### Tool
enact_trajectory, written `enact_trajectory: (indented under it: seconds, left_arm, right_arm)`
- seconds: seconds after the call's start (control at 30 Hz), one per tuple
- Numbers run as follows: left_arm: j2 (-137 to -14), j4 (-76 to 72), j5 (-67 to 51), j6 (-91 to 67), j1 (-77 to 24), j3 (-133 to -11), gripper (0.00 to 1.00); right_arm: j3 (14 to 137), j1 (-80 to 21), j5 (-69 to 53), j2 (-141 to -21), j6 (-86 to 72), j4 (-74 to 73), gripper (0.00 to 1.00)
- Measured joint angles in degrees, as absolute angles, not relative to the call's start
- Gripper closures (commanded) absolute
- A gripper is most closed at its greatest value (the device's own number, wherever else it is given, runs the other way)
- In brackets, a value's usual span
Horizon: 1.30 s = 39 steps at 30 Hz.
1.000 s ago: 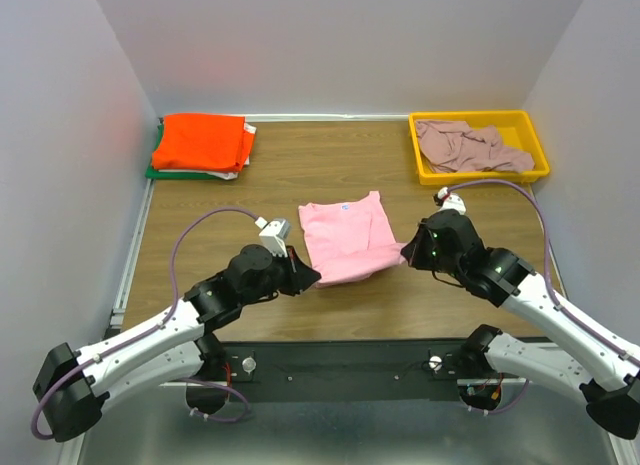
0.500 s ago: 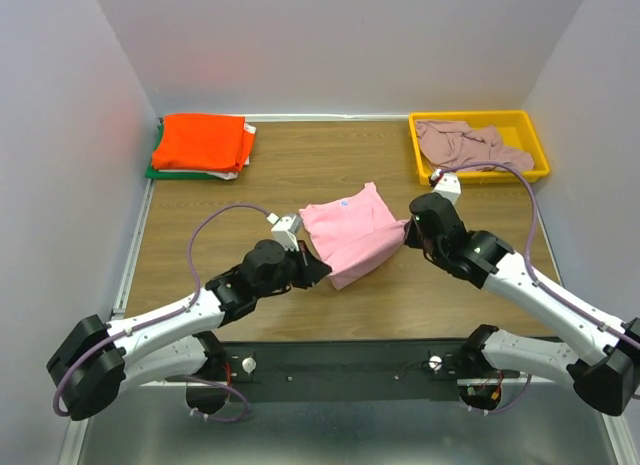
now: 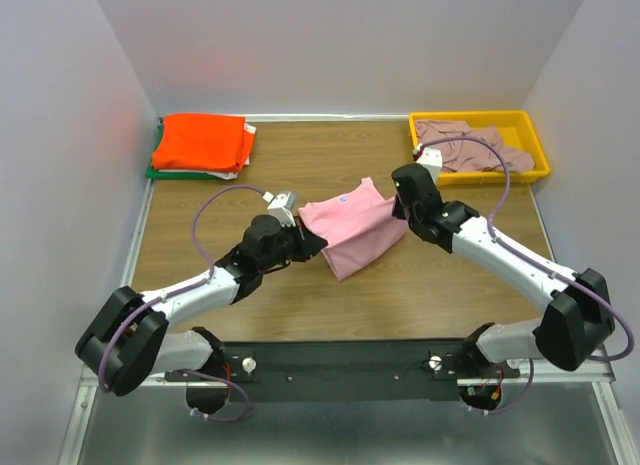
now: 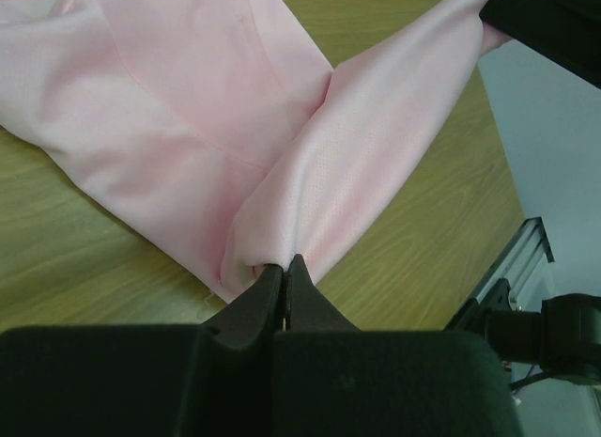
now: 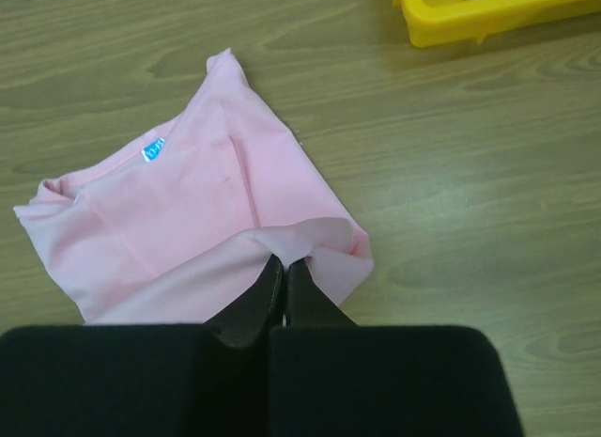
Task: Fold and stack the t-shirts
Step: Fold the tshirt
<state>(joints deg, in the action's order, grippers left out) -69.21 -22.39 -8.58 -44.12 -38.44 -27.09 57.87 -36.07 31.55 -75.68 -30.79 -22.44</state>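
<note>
Green tee (image 3: 158,172) is hiding under orange tee (image 3: 203,140), edge only. Yellow tray (image 5: 488,14) is running off top of R wrist cam. Label (image 5: 153,149) on pink tee (image 5: 178,221) is looking too small to read.

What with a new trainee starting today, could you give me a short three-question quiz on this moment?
1. True or false: the left jaws and the right jaws are each shut on the pink t-shirt.
2. Where does the mauve t-shirt lie? A: in the yellow tray. B: hanging from the right jaws. C: under the pink t-shirt.
3. Fill in: the folded orange t-shirt lies at the far ____ corner of the table.

Key: 1 true; 2 A; 3 left.
</note>
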Motion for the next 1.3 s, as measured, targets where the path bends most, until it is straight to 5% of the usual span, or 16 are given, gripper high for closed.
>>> enact_trajectory:
  seconds: [0.23,0.33,0.37,0.4,0.43,0.5,0.7,1.03,1.3]
  left_arm:
    - [-75.9,-25.7,-13.1,-42.0,-32.0,-31.2,0.99]
    - [-81.2,-27.5,-15.2,-41.3,-28.3,-34.3,0.58]
    - [-82.3,-27.8,-15.7,-41.5,-27.4,-35.0,0.24]
    - [-84.5,-28.2,-16.1,-41.3,-25.6,-36.6,0.04]
    - [-86.3,-28.4,-16.1,-41.1,-23.9,-37.9,0.02]
    - [-89.3,-27.9,-15.8,-41.1,-20.6,-41.2,0.02]
    - [-92.4,-29.1,-14.3,-40.1,-17.4,-50.4,0.02]
    - [-92.2,-30.1,-13.8,-38.5,-20.6,-42.3,0.10]
    - [-97.1,-30.6,-12.4,-38.8,-25.9,-44.3,0.17]
  right_arm:
    - [65.7,-32.7,29.0,-85.4,-27.7,-18.9,0.99]
    - [71.5,-30.5,26.4,-92.1,-26.3,-17.6,0.76]
    - [74.2,-29.7,25.4,-95.0,-25.7,-17.1,0.46]
    - [76.9,-28.8,24.3,-98.1,-24.9,-16.2,0.36]
    - [79.6,-27.7,23.6,-101.0,-24.5,-16.0,0.31]
    - [85.1,-26.0,21.3,-106.1,-23.1,-15.4,0.21]
    - [91.5,-24.1,15.1,-109.5,-19.7,-13.5,0.19]
    - [74.3,-24.4,6.8,-100.2,-17.9,-6.9,0.26]
    - [72.9,-23.9,6.9,-103.7,-17.5,-5.5,0.24]
